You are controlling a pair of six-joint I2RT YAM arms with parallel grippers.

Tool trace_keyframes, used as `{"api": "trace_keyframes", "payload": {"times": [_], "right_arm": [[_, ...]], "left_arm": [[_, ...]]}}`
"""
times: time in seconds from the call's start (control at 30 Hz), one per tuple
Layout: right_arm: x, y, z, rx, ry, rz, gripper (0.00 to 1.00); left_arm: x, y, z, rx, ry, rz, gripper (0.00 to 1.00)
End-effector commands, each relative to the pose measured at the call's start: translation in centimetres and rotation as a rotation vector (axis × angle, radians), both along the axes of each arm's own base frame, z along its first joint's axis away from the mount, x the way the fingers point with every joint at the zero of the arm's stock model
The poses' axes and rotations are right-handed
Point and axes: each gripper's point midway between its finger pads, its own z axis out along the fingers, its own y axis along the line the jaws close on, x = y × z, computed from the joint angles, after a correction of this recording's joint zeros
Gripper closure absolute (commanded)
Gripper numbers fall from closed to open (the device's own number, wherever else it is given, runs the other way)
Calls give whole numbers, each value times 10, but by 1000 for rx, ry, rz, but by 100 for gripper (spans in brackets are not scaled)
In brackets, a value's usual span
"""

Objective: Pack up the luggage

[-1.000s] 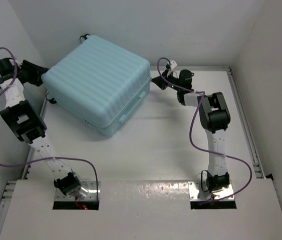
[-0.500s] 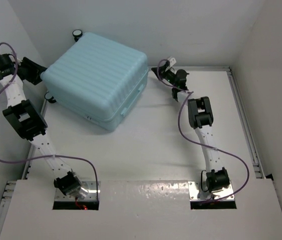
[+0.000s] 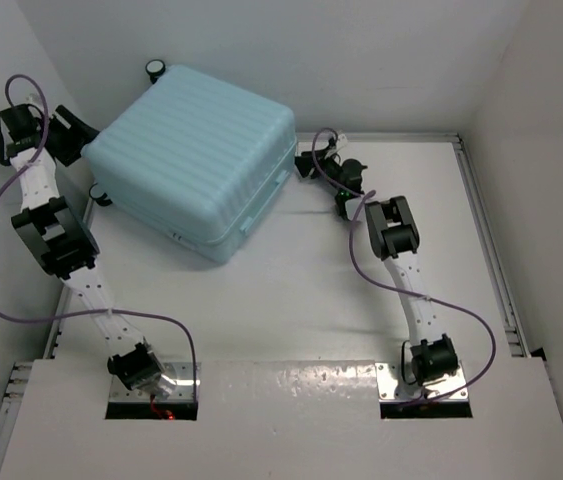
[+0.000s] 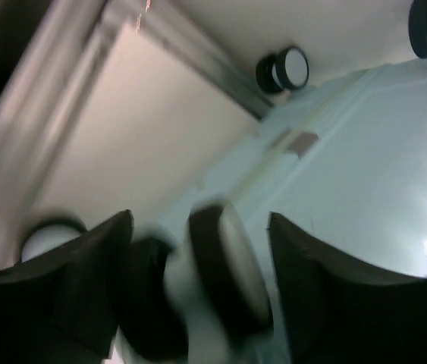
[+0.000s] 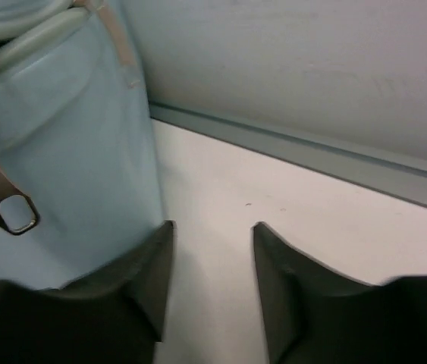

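Observation:
The luggage [image 3: 196, 150], a closed pale-blue ribbed suitcase, lies flat at the back left of the table. My left gripper [image 3: 79, 140] is at its left corner. In the left wrist view the left gripper [image 4: 200, 218] is open around a blurred black-and-white wheel [image 4: 224, 273], with a gap on the right side. My right gripper [image 3: 304, 165] is at the suitcase's right side. Seen from the right wrist, the right gripper [image 5: 209, 227] is open over bare table, its left finger [image 5: 141, 273] against the blue shell [image 5: 69, 152].
White walls close in behind and on both sides. A metal rail [image 5: 312, 148] runs along the table's back edge. Other wheels [image 4: 285, 70] [image 3: 153, 68] stick out from the suitcase. A brown strap with a metal end [image 5: 16, 214] hangs on its side.
The suitcase has slid and turned slightly toward the back. My right gripper has moved left to its side and opened. My left gripper has opened wider at the wheel.

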Motion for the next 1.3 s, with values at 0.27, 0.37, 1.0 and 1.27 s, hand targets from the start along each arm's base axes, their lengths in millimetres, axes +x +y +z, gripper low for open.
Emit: {"api": "trace_keyframes", "payload": {"times": [0.27, 0.37, 1.0, 1.27], "right_arm": [[-56, 86, 106, 221, 88, 270, 45], [-106, 112, 154, 256, 34, 428, 46], [-298, 47, 148, -1, 308, 542, 48], [-285, 19, 156, -234, 531, 455, 41]], "left_arm": [[-44, 11, 93, 334, -249, -46, 7], [-72, 24, 93, 295, -223, 17, 3], [-236, -236, 83, 946, -86, -1176, 22], [-218, -213, 92, 896, -64, -908, 14]]}}
